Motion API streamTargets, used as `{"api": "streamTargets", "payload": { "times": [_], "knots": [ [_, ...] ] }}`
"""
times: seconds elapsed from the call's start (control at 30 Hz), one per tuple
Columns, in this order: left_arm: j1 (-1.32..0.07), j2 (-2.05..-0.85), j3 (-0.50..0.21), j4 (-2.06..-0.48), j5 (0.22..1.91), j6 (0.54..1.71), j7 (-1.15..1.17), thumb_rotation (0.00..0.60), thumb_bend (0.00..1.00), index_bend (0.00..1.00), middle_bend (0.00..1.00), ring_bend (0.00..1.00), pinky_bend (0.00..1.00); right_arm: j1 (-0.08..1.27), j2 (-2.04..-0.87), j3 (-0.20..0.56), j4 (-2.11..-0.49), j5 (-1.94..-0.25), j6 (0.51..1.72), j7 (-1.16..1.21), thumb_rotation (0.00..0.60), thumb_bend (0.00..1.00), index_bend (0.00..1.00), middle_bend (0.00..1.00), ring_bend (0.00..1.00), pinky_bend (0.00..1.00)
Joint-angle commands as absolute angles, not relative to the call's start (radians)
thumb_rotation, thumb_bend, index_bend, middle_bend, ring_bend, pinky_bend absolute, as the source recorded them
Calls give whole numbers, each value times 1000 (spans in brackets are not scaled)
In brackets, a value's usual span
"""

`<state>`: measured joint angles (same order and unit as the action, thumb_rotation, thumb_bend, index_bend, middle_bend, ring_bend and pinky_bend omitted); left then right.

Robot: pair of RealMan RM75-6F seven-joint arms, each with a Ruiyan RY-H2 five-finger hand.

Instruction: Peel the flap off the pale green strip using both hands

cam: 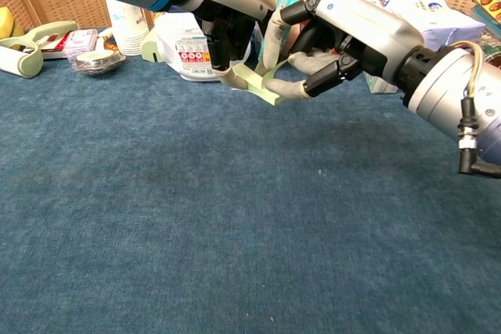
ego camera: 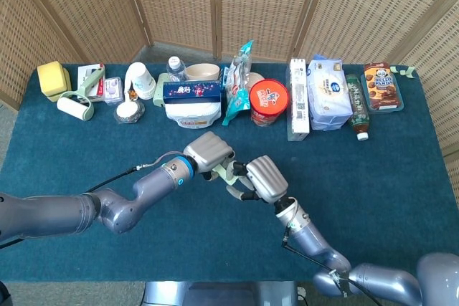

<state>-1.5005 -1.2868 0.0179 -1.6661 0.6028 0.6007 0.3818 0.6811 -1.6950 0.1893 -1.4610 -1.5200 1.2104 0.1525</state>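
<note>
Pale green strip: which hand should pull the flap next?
Right, probably. The left hand already holds the pale green strip off the table, anchoring it. The right hand has fingers curled at the strip's free end, so it is placed to pull.

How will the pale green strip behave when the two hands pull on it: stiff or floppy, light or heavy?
Probably floppy: the strip is thin and bends between the left hand and the right hand. It looks very light, since it hangs above the table from fingertip holds alone. Being so thin, it may slip or tear under a hard pull.
</note>
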Motion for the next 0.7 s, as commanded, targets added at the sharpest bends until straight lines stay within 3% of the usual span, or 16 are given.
{"api": "streamTargets", "payload": {
  "times": [0.03, 0.7],
  "knots": [
    [-1501, -1284, 19, -1672, 606, 600, 384, 600, 375, 611, 1000, 1000, 1000, 682, -1695, 190, -1460, -1519, 1210, 153, 600, 329, 580, 1000, 992, 822],
    [-1503, -1280, 28, -1680, 606, 599, 385, 600, 375, 611, 1000, 1000, 1000, 682, -1693, 192, -1462, -1513, 1210, 147, 600, 385, 648, 1000, 999, 822]
  ]
}}
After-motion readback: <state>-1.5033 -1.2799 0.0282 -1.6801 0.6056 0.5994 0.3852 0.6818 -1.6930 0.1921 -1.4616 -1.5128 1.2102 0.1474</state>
